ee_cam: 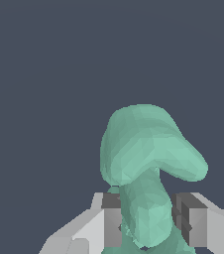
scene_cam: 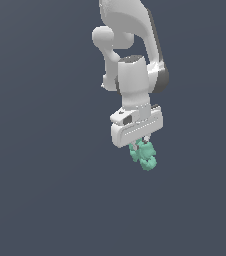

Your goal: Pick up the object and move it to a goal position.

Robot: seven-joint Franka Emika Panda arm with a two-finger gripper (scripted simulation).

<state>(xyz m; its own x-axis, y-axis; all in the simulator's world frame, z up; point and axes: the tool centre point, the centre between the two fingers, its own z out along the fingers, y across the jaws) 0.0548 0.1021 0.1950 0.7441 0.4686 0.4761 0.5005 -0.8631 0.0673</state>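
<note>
Object [scene_cam: 144,155] clamped in gripper [scene_cam: 139,145], open space all around

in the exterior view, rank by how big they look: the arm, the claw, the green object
1. The arm, largest; it runs off the top edge, so only part shows.
2. The claw, counting its white body.
3. The green object, smallest, held between the claw's fingers and hanging below it.

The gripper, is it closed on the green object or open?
Shut on it. In the wrist view the gripper fingers flank the green object, which hangs beneath the hand.
</note>
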